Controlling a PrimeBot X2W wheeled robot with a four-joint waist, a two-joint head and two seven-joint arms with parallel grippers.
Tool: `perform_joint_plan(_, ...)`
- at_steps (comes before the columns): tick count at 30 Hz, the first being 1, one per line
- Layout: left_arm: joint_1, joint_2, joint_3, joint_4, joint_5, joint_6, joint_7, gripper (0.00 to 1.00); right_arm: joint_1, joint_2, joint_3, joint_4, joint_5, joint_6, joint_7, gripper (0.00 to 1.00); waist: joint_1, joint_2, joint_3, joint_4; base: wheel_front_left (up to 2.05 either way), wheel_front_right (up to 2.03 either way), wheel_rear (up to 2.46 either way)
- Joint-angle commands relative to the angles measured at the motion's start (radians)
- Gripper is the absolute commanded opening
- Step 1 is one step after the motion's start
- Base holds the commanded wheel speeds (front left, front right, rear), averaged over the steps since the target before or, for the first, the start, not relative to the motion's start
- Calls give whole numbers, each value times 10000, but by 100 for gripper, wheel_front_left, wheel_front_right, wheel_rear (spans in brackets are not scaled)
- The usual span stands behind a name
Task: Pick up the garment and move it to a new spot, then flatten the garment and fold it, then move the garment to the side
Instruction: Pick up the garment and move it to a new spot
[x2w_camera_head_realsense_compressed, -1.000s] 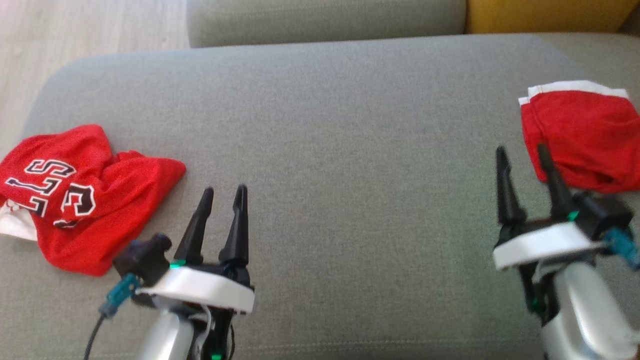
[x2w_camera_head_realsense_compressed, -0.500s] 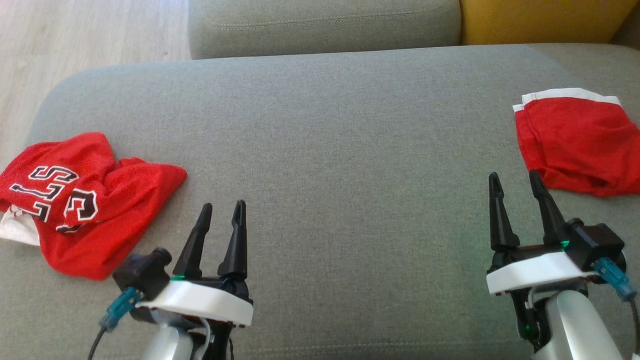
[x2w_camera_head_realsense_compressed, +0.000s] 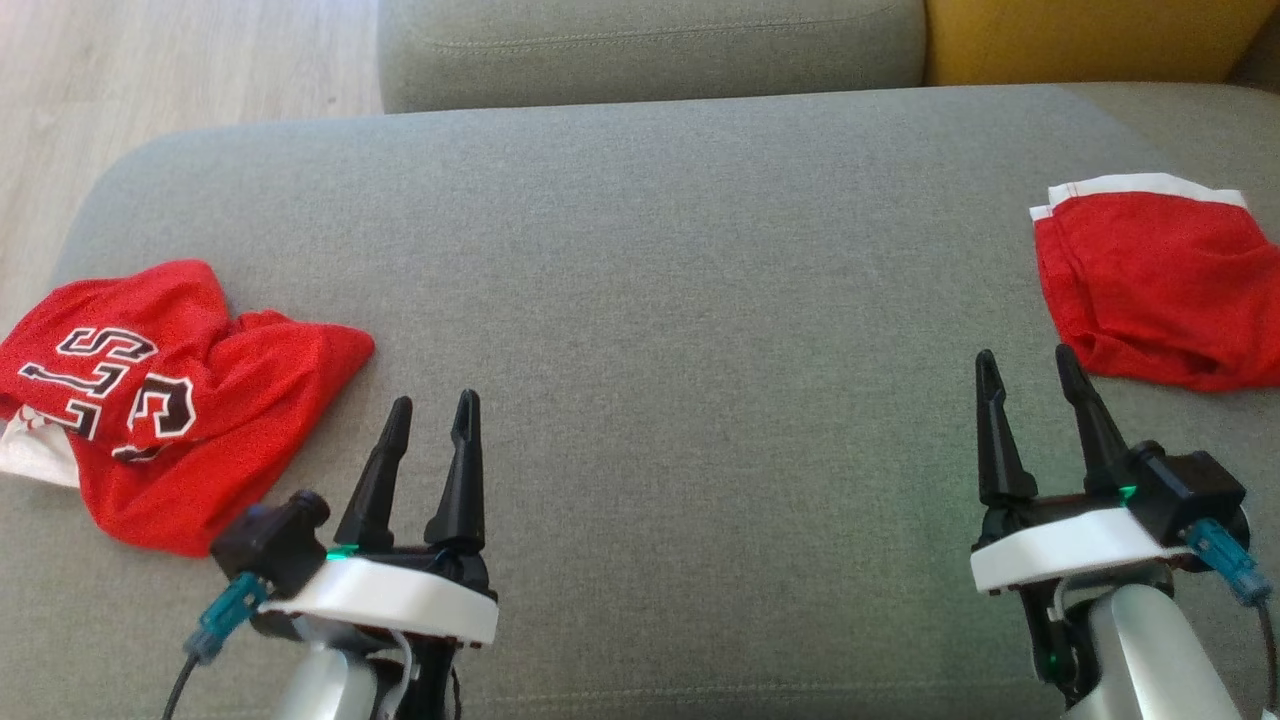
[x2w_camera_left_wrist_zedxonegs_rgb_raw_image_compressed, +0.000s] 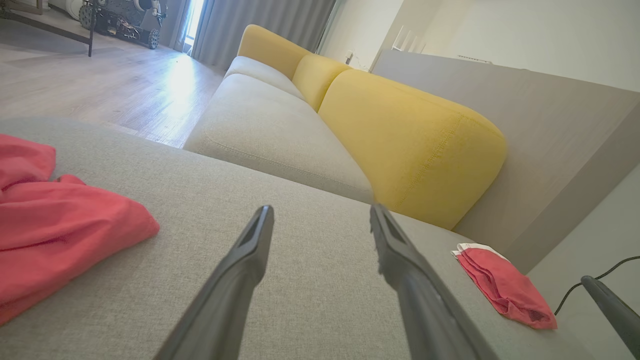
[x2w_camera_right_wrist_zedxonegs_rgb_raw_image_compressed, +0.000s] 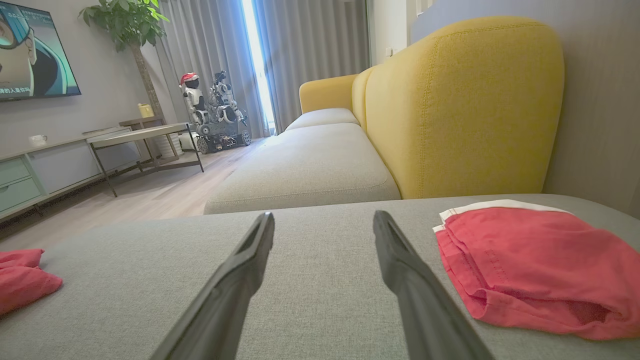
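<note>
A crumpled red garment (x2w_camera_head_realsense_compressed: 200, 400) with black-and-white lettering lies at the left end of the grey cushion (x2w_camera_head_realsense_compressed: 680, 260); it also appears as the red heap (x2w_camera_left_wrist_zedxonegs_rgb_raw_image_compressed: 65, 235) in the left wrist view and as a red heap (x2w_camera_right_wrist_zedxonegs_rgb_raw_image_compressed: 22, 280) in the right wrist view. A second red garment (x2w_camera_head_realsense_compressed: 1160, 290) with a white edge lies folded flat at the right end, also seen as the folded garment (x2w_camera_left_wrist_zedxonegs_rgb_raw_image_compressed: 505, 287) and, larger, as the folded garment (x2w_camera_right_wrist_zedxonegs_rgb_raw_image_compressed: 535, 265). My left gripper (x2w_camera_head_realsense_compressed: 433, 400) stands open just right of the crumpled one, empty (x2w_camera_left_wrist_zedxonegs_rgb_raw_image_compressed: 321, 209). My right gripper (x2w_camera_head_realsense_compressed: 1025, 355) is open and empty (x2w_camera_right_wrist_zedxonegs_rgb_raw_image_compressed: 323, 215), just left of the folded one.
Beyond the cushion sit another grey seat cushion (x2w_camera_head_realsense_compressed: 650, 50) and a yellow backrest (x2w_camera_head_realsense_compressed: 1080, 40). Wooden floor (x2w_camera_head_realsense_compressed: 150, 70) lies past the rounded left edge. A low table (x2w_camera_right_wrist_zedxonegs_rgb_raw_image_compressed: 145, 135) and a wheeled machine (x2w_camera_right_wrist_zedxonegs_rgb_raw_image_compressed: 220, 125) stand across the room.
The head view has tilted slightly. My right gripper has drawn back toward me, off the folded garment's edge. The left gripper has barely shifted, and both stay open.
</note>
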Motion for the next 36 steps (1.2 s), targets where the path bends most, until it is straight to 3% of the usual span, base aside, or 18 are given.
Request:
perform_joint_plan(1,-359,12,293,-385,32,19,-51,100,-273,80,213,-367,-43,-7,-110,100,1,0,17,3,0,0,0)
perform_joint_plan(16,-454,12,315,-384,-60,74,-51,100,-307,27,505,-427,155,-7,-110,100,1,0,121,298,0,0,0)
perform_joint_plan(23,-456,12,438,-438,-57,119,-51,100,-293,-112,869,-457,396,-7,-110,100,1,0,55,1082,0,0,0)
perform_joint_plan(36,-58,12,1063,-662,43,191,-51,100,-134,-260,1711,-429,830,-7,-71,100,1,0,-251,3260,0,0,0)
